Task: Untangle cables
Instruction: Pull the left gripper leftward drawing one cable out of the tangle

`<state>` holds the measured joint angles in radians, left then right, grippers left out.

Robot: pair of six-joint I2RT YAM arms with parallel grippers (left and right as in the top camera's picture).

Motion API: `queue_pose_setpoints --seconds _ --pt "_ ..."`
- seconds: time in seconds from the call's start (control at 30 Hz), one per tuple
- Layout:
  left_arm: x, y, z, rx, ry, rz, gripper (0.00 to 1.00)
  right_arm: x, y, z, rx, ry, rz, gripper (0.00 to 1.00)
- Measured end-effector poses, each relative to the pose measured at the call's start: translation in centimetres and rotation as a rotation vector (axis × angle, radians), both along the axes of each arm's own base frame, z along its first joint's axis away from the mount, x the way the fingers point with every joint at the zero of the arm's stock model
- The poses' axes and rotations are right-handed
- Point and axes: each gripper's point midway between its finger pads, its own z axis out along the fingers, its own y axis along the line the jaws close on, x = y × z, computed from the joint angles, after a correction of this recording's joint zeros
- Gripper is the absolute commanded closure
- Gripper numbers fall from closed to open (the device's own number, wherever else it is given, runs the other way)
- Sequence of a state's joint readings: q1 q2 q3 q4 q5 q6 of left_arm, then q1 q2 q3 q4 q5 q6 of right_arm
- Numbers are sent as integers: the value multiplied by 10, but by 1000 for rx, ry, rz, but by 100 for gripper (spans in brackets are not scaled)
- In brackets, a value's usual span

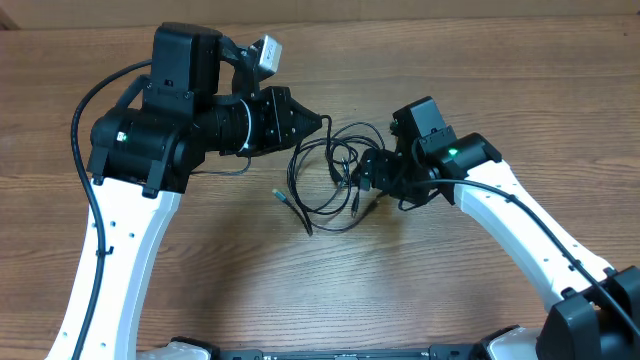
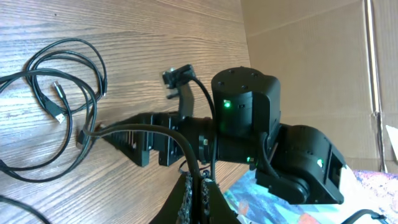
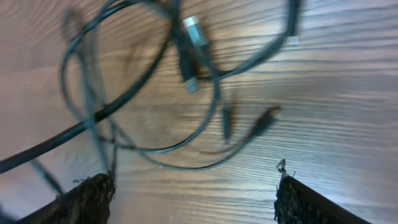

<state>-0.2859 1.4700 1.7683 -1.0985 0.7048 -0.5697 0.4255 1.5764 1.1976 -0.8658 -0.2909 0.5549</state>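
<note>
The wooden table (image 1: 300, 290) leaves us bare room toward the front; its back edge is near. Our left gripper (image 1: 318, 122) is pinched shut on one of the cables (image 1: 335, 165); the right gripper (image 1: 362, 178) hangs spread wide over the tangle between them. We should close on a single strand, then draw frontward.
</note>
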Motion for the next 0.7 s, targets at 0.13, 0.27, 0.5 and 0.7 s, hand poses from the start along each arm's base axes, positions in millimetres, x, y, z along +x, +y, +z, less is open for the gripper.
queue_pose_setpoints --seconds 0.13,0.27,0.5,0.7 --pt "0 0 0 1 3 5 96 -2 17 8 88 -23 95 15" --pt "0 1 -1 -4 19 18 96 -5 23 12 125 -25 133 15" --pt "0 0 0 -28 68 47 96 -5 25 13 134 -32 145 19" --pt "-6 -5 4 -73 106 27 96 -2 26 5 127 -20 149 36"
